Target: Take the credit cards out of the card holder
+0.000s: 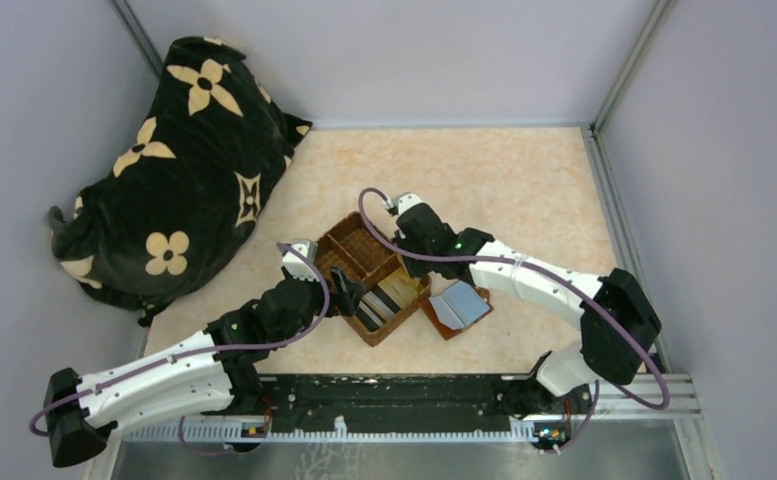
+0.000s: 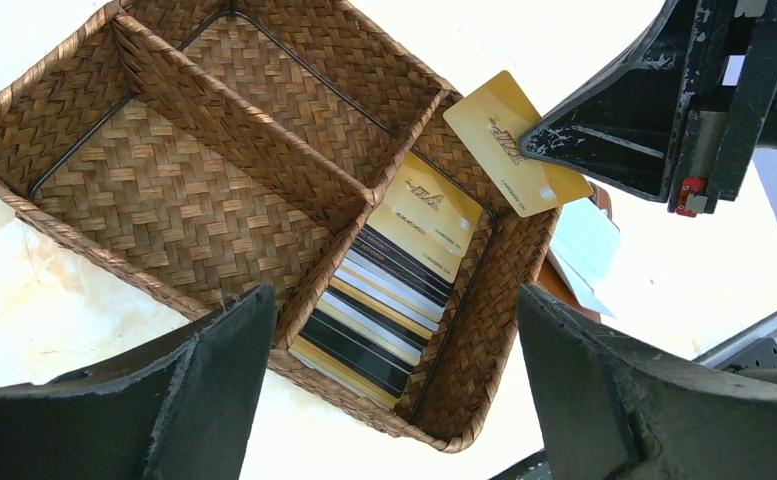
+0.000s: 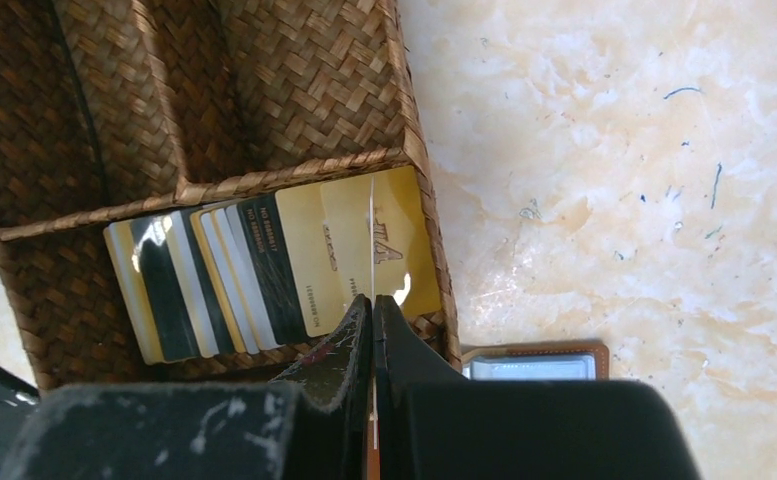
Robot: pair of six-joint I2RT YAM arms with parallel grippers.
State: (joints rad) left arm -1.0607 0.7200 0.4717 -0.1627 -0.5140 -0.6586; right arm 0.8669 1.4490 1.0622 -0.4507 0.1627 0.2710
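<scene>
place: probably lab test cell | evidence: grey panel walls point(image 1: 14, 120), aluminium frame point(image 1: 626, 60), mounting rail point(image 1: 394, 392)

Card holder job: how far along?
Done: a row of credit cards lies in the wicker tray's long compartment. In hand: the right gripper pinches a gold card above that row; the left gripper stands open, empty. Left: dropping that card; the card holder lies open beside the tray, and whether more cards remain inside cannot be told.

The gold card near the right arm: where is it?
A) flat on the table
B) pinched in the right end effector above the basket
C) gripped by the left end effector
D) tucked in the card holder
B: the right end effector is shut on the gold card above the basket.
</scene>
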